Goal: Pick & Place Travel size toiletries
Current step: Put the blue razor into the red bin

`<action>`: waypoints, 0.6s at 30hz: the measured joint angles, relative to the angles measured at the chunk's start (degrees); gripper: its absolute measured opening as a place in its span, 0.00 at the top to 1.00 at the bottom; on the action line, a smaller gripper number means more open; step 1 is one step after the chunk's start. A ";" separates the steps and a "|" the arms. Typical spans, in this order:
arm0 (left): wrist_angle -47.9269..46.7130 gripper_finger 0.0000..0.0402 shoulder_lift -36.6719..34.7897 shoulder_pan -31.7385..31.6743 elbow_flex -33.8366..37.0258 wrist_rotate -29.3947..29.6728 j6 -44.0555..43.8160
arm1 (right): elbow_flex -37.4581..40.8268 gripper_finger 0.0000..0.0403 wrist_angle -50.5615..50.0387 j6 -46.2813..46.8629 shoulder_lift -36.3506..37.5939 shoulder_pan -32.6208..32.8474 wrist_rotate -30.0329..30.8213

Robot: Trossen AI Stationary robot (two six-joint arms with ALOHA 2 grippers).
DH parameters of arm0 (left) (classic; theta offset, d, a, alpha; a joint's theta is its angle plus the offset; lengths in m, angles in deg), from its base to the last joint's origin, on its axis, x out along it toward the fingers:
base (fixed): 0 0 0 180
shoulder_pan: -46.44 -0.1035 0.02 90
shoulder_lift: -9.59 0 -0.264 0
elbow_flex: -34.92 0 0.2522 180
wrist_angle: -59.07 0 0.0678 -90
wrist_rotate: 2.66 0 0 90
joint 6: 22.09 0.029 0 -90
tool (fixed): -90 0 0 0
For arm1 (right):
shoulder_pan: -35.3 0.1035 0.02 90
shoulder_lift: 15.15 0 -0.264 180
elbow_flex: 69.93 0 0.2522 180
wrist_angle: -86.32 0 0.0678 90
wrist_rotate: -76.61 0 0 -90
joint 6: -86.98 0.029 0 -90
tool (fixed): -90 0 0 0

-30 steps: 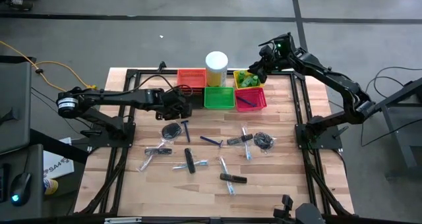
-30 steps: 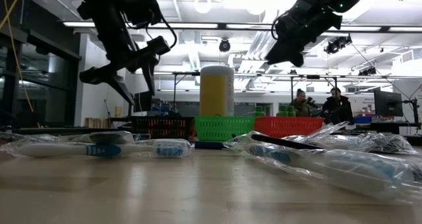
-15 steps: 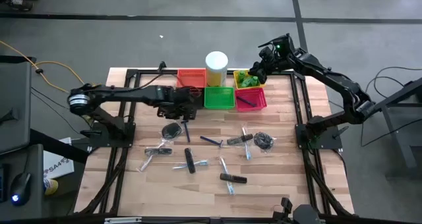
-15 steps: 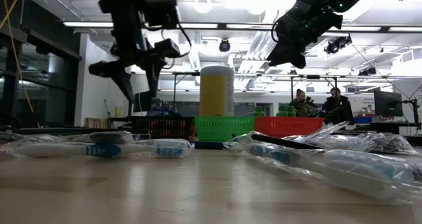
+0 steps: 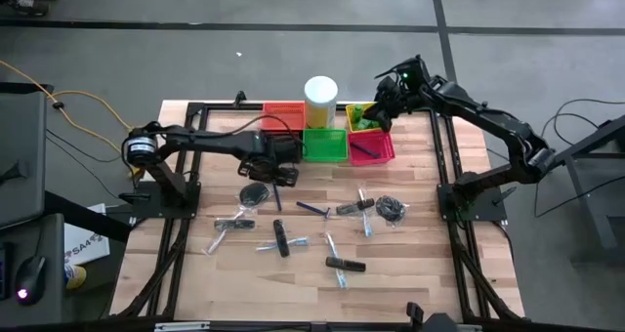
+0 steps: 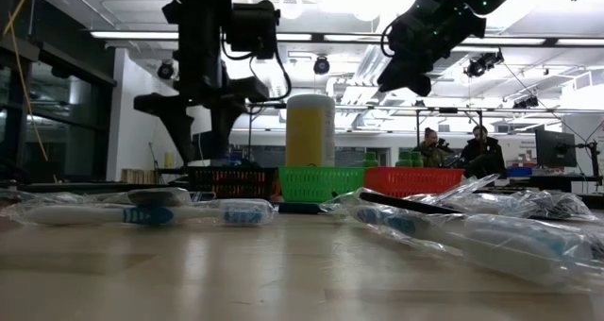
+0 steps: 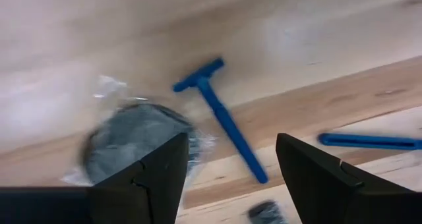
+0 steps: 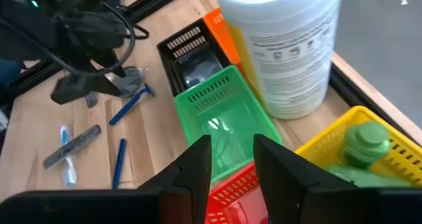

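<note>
Toiletries lie loose on the wooden table: a blue razor (image 5: 276, 193) (image 7: 224, 122), a wrapped dark coiled bundle (image 5: 255, 192) (image 7: 135, 141), a second blue razor (image 5: 312, 209), black sticks (image 5: 281, 239), clear-wrapped toothbrushes (image 5: 365, 217) and another coiled bundle (image 5: 392, 208). Green lumps (image 5: 366, 118) (image 8: 366, 141) sit in the yellow basket (image 5: 352, 109). My left gripper (image 5: 278, 171) (image 7: 231, 178) hangs open above the first razor and the bundle, touching neither. My right gripper (image 5: 379, 109) (image 8: 232, 178) hovers open and empty over the yellow and pink baskets.
A row of mesh baskets stands at the far side: orange (image 5: 283, 114), green (image 5: 325, 145) (image 8: 224, 118), pink (image 5: 371, 147) and yellow. The tall white cylinder (image 5: 321, 100) (image 8: 290, 46) stands behind the green one. People sit in the room beyond (image 6: 458, 151).
My left gripper has barely shifted above the blue razor and coiled bundle, turning from slanted to pointing straight down. My right gripper has shifted slightly toward the table's near edge over the baskets.
</note>
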 joint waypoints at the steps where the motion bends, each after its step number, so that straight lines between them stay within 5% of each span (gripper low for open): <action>1: 0.50 0.43 0.41 0.61 0.00 -0.26 -1.31 | 0.00 0.74 0.02 0.06 0.00 0.36 -0.16; 18: 6.34 0.43 4.96 6.30 -0.01 1.30 -29.13 | 0.00 0.75 0.55 -0.81 0.00 2.55 -0.09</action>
